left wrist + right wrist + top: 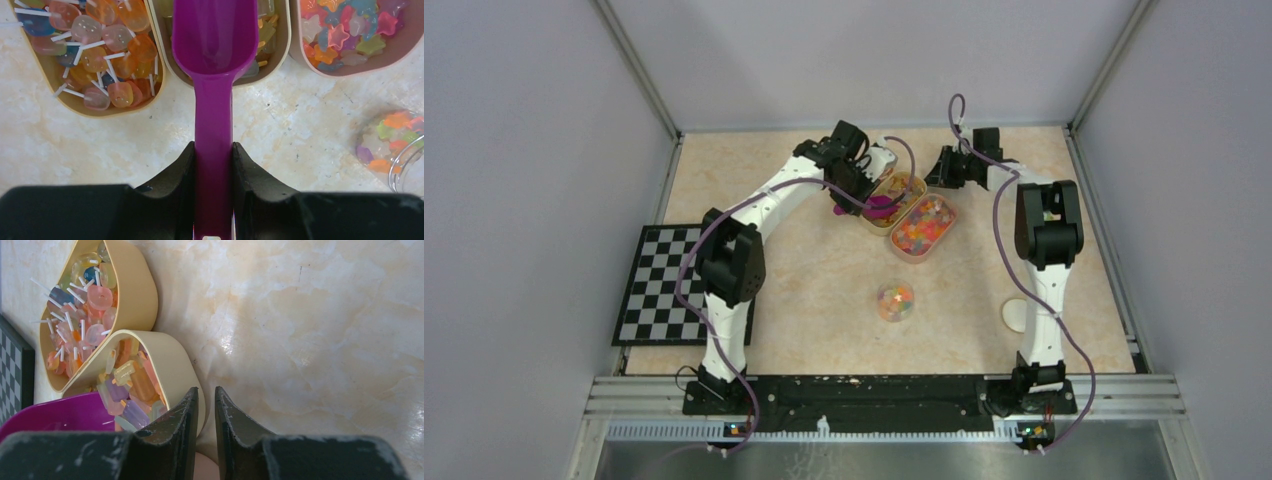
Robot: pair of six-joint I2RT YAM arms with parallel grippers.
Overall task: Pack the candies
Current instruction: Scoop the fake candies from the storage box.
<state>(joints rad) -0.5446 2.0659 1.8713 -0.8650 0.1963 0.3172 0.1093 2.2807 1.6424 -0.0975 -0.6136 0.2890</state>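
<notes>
My left gripper (213, 146) is shut on the handle of a purple scoop (215, 45). The scoop's bowl lies in the middle tray (282, 45), over bar-shaped candies (267, 30). In the top view the left gripper (856, 195) is at the trays' left side. Star candies (350, 27) fill the pinkish right tray (924, 225). Lollipop candies (100, 55) fill the left tray. My right gripper (206, 390) is at the middle tray's (170, 365) far end. Its jaws stand a narrow gap apart, with a pinkish edge low between them.
A clear jar (895, 301) holding some star candies stands nearer the arms and shows at the right of the left wrist view (395, 145). A white disc (1016, 315) lies by the right arm's base. A checkerboard (669, 285) lies at the left. Metal rails edge the table.
</notes>
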